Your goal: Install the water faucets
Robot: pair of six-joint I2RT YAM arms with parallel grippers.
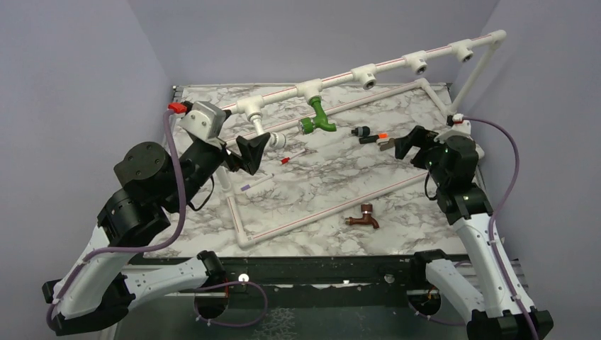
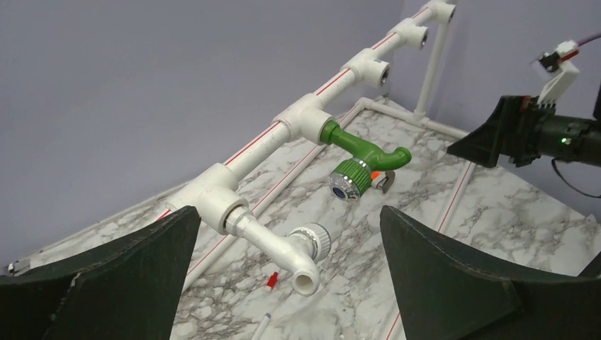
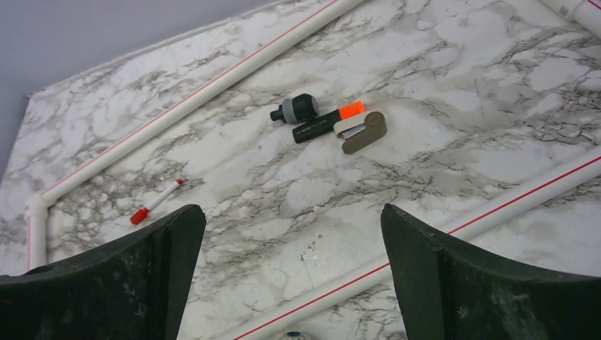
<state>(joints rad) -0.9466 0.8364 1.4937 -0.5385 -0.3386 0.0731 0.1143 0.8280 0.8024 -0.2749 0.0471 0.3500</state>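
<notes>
- My left gripper (image 2: 289, 212) stands wide open and empty, facing the pipe frame (image 2: 255, 145). My right gripper (image 3: 293, 209) is spread just as wide, holding nothing, above the marble table (image 3: 298, 184).
- The green faucet (image 2: 361, 152) is bright plastic with a ribbed knob and a bent spout. It sits threaded into a white T-fitting (image 2: 305, 117) at the centre of my left wrist view.
- The copper faucet (image 1: 363, 216), reddish-brown, lies on the table at lower centre of the overhead view, well apart from both grippers.
- It falls outside my left wrist view. Only the end of its knob shows at the bottom edge of my right wrist view; the rest is cut off.
- Bare marble lies under my right gripper. A black piece with an orange tip (image 3: 322, 124) lies at upper centre, touching a beige piece (image 3: 363, 132).
</notes>
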